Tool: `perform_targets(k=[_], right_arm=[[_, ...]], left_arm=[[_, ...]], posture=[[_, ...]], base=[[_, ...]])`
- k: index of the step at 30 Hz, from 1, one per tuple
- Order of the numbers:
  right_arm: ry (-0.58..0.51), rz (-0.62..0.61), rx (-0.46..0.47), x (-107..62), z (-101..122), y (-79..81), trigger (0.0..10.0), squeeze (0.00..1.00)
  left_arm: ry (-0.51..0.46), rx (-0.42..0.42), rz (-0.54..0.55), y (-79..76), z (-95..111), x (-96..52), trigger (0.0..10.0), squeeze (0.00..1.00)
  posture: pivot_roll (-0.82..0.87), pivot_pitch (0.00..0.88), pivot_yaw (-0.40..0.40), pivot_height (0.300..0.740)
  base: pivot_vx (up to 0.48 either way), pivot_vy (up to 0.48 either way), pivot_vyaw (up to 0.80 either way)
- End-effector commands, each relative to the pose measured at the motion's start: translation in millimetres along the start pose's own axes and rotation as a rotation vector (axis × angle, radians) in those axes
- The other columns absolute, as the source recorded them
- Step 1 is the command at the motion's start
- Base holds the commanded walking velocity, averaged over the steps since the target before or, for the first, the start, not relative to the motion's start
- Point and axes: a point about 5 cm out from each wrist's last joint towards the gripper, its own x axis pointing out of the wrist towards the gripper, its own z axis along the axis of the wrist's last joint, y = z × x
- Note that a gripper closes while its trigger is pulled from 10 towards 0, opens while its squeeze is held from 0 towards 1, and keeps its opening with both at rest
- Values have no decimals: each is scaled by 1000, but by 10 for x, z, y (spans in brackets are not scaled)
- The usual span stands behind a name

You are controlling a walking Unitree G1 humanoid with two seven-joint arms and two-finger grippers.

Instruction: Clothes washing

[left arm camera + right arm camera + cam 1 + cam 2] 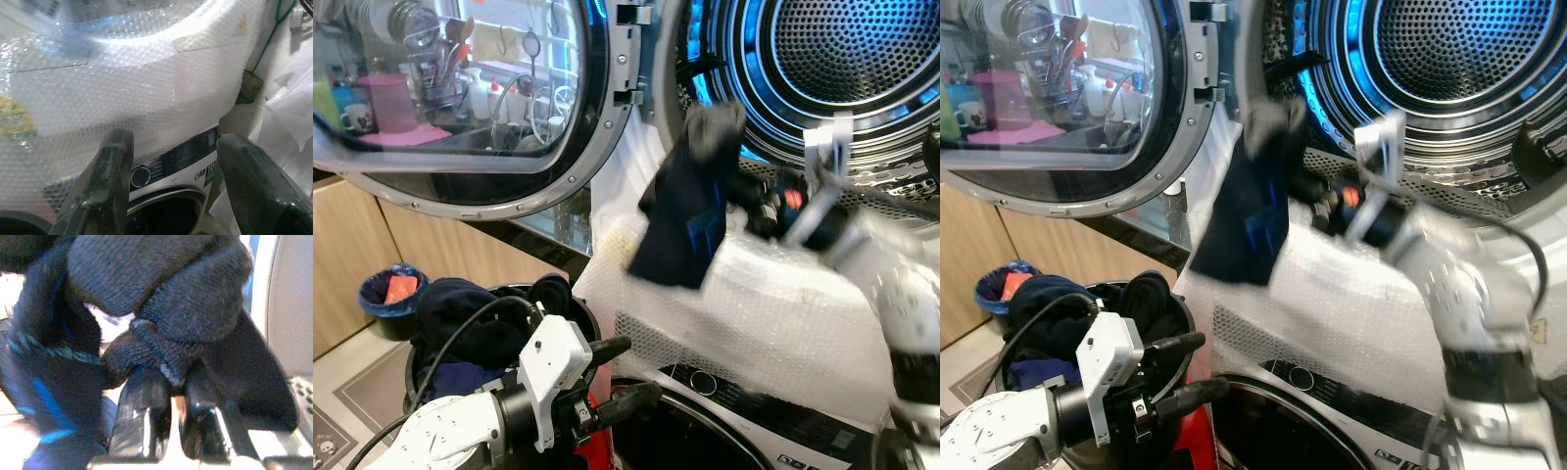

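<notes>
One dark garment is mid-load here: the right hand, centre-right of the head view, has its fingers pinched tight on a bunched knit edge of it (the wrist view shows the cloth wadded right over the fingertips). The rest hangs down left of and below the hand, draped in front of the bubble wrap covering the lower machine. It's just outside the lit drum at upper right, with the round door swung open at upper left.

So I'd say this is the "carry it into the drum" step. Next move probably needs the hand pushed up and in past the rim so the dangling tail clears the lip, then let go.

The left hand sits at lower centre, fingers spread and holding nothing, next to the black basket piled with more dark clothes. A small blue bin is at far left
</notes>
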Motion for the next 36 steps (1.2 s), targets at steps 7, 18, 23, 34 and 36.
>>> perform_targets(k=[7,18,23,34,36], right_arm=[[1,-114,-74,201,356,-240,10000,0],[69,-554,-205,219,795,-591,10000,0],[47,-581,-221,169,906,-623,10000,0],[-21,-795,-223,126,1006,-690,10000,0],[-33,-818,-223,190,1015,-660,10000,0]], left_arm=[[-15,-50,33,-101,64,-70,10000,0],[-2,-120,79,-223,45,-120,10000,0],[2,-141,92,-259,47,-132,10000,0],[8,-153,116,-252,63,-148,10000,0],[7,-153,115,-250,67,-140,10000,0]], posture=[[159,31,-152,740],[160,106,-179,740],[163,122,-185,740],[155,127,-171,740],[152,128,-168,740]], base=[[0,0,0],[0,0,0],[0,0,0],[0,0,0],[0,0,0]])
